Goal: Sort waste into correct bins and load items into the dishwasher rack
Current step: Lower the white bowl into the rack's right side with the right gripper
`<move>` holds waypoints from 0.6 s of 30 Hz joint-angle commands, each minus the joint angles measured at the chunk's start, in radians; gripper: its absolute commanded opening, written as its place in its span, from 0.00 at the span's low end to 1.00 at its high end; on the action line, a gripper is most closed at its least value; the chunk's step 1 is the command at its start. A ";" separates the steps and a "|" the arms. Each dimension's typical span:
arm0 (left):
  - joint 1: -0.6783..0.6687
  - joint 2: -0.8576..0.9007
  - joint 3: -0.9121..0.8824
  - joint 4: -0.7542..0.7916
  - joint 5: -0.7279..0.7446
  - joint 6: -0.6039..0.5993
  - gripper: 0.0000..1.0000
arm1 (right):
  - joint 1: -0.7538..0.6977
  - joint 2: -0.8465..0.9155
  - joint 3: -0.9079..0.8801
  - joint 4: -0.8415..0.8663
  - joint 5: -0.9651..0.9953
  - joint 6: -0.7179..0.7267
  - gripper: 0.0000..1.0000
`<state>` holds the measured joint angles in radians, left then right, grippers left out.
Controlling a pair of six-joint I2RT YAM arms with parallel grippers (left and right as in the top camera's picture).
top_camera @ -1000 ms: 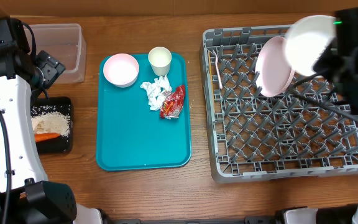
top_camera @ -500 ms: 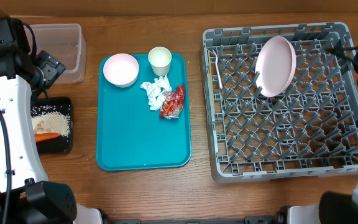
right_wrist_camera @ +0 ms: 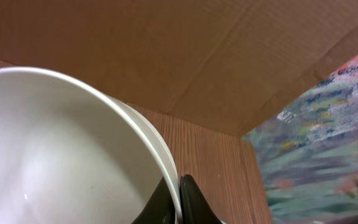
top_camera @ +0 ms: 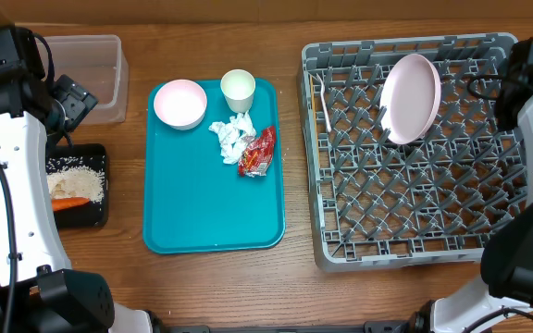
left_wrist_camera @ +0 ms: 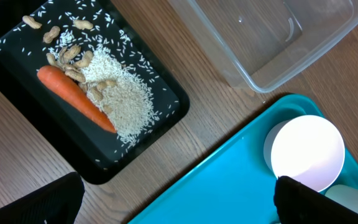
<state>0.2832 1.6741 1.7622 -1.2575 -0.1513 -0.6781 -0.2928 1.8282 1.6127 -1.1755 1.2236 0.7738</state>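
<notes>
Right gripper (right_wrist_camera: 178,202) clenched on white bowl (right_wrist_camera: 61,155) rim, left gripper (left_wrist_camera: 176,202) released left of teal tray (top_camera: 211,203), black tray (left_wrist_camera: 92,163) left of it holds carrot (left_wrist_camera: 76,99), nuts (left_wrist_camera: 73,59), rice (left_wrist_camera: 126,102), rack (top_camera: 415,213) right of it holds plate (top_camera: 409,98)

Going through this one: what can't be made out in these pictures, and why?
1. The bowl pinched by the right gripper: the right wrist view cuts it off at the left and bottom edges, and the overhead view does not show it.
2. The thin utensil in the dishwasher rack: overhead view, too small to identify.
3. The cup: left wrist view, cut off by the bottom edge.
</notes>
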 commanded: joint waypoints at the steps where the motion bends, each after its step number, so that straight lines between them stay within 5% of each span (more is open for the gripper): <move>1: -0.002 0.003 -0.003 0.002 -0.013 0.005 1.00 | 0.001 0.008 -0.031 0.037 0.095 0.012 0.04; 18: -0.002 0.003 -0.003 0.002 -0.013 0.005 1.00 | 0.030 0.015 -0.182 0.098 0.058 0.013 0.04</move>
<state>0.2832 1.6741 1.7622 -1.2572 -0.1513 -0.6781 -0.2848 1.8397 1.4616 -1.0889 1.2781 0.7742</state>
